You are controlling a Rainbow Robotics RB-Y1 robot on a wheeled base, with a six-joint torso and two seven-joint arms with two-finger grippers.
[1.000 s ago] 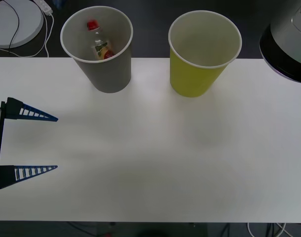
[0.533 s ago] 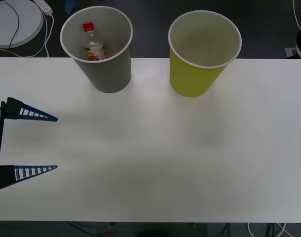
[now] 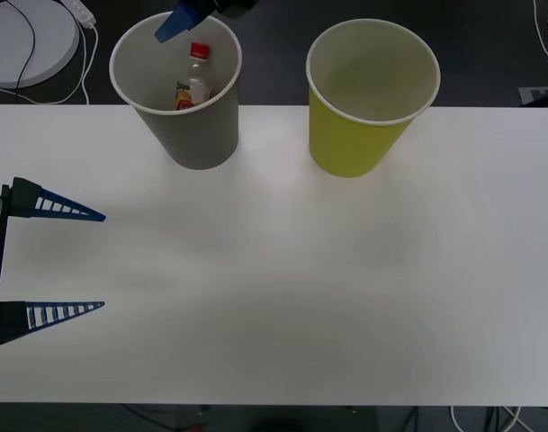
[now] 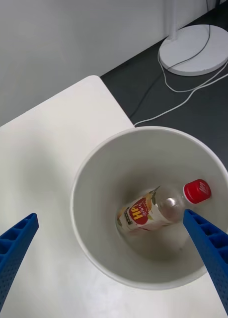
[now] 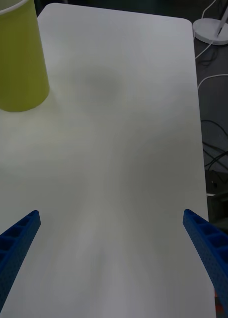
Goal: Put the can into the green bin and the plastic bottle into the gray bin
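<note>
Two large paper cups stand at the far edge of a white desk (image 3: 282, 270), seen from above. At about eleven o'clock is the gray bin (image 3: 179, 85), upright, with a white inside and a rolled white rim. At about one o'clock, well apart from it, is the green bin (image 3: 371, 94), a yellow-green cup of the same size, also upright; its inside looks bare.

Inside the gray bin lies the plastic bottle (image 3: 193, 83), small and clear, with a red screw cap and a red, yellow and white label. It leans against the cup's inner wall, cap end raised toward the far side of the rim, label end down near the bottom. The right wrist view looks straight down into the cup and shows the bottle (image 4: 161, 208) tilted on its side, touching the white wall.

The right tool (image 4: 114, 258) hangs above the gray bin, its blue ribbed fingers spread wide and gripping nothing. In the front view one blue fingertip (image 3: 176, 22) shows over the cup's far rim at twelve o'clock.

The left tool (image 3: 98, 261) is parked at nine o'clock over the near left part of the desk, its two blue fingers wide apart and empty, pointing toward the desk's middle.

A round white lamp base (image 3: 22, 40) with cables sits on the dark floor beyond the desk at ten o'clock.
</note>
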